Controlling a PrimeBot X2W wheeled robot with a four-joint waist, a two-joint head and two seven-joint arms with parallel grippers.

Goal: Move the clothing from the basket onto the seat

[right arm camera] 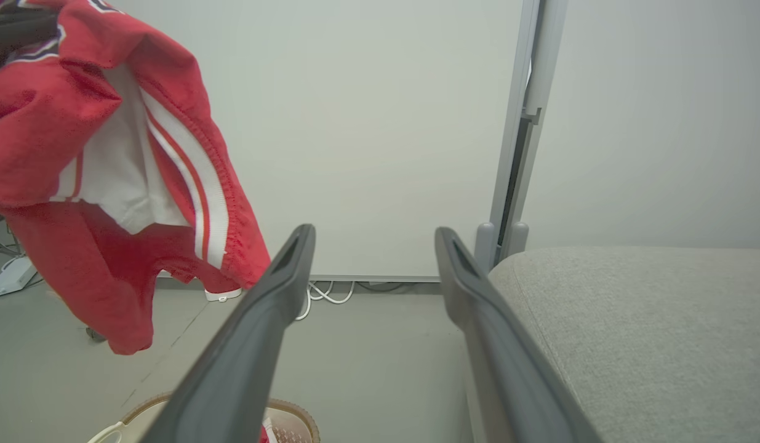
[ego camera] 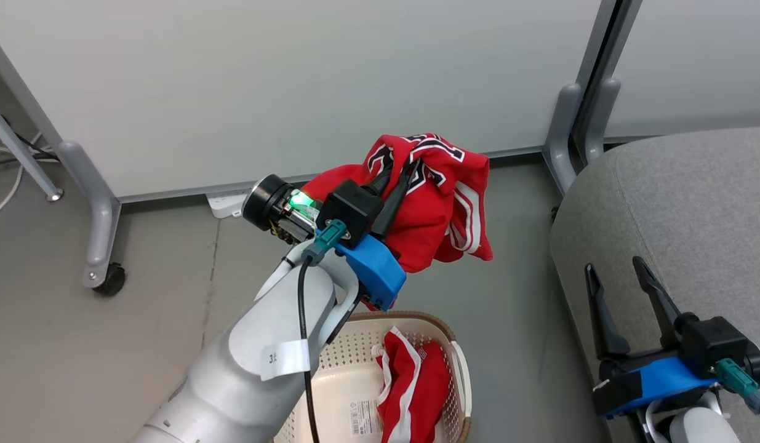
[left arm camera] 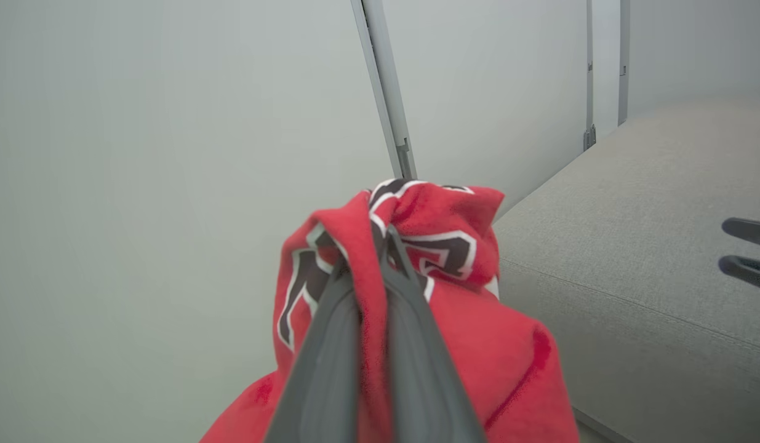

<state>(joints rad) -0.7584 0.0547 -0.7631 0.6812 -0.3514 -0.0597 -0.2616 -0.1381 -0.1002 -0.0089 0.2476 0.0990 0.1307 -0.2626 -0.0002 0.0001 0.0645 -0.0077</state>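
Note:
My left gripper (ego camera: 399,167) is shut on a red garment (ego camera: 438,203) with white trim and black-and-white lettering, held up in the air above the floor, left of the seat. From the left wrist the same garment (left arm camera: 478,344) drapes over my closed fingers (left arm camera: 410,332). It also hangs at the upper left of the right wrist view as a red garment (right arm camera: 78,154). A second red garment (ego camera: 410,387) lies in the cream basket (ego camera: 355,351) below my left arm. My right gripper (ego camera: 616,271) stands open over the left edge of the grey seat (ego camera: 693,203).
Pale partition panels on grey footed posts (ego camera: 567,123) stand behind. A post with a castor wheel (ego camera: 109,280) is at the left. A white power strip (ego camera: 223,203) and cables lie along the wall base. Grey floor lies between basket and seat.

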